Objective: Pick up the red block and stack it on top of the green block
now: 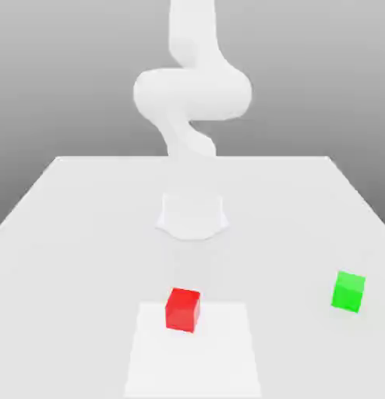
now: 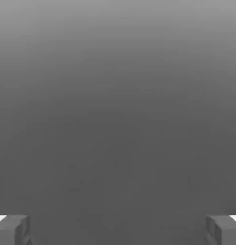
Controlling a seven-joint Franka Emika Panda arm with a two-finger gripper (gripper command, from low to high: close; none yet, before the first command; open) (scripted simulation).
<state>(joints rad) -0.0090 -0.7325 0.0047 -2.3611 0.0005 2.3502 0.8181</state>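
On the pale worktop (image 1: 86, 210), the red block (image 1: 182, 309) sat toward six o'clock, near the front edge and close to the middle line, resting at the back edge of a brighter square patch (image 1: 194, 351). The green block (image 1: 348, 291) sat at about four o'clock from the worktop's centre, well apart from the red one, toward the exterior view's right. Both cubes rested flat on the surface, and nothing touched either. The white arm (image 1: 192, 90) rose at twelve o'clock behind them, bent over on itself, its base standing on the worktop behind the red block. In the hand view, the pincer (image 2: 118, 229) stood wide open, its two grey fingertips (image 2: 12, 229) far apart with nothing between them.
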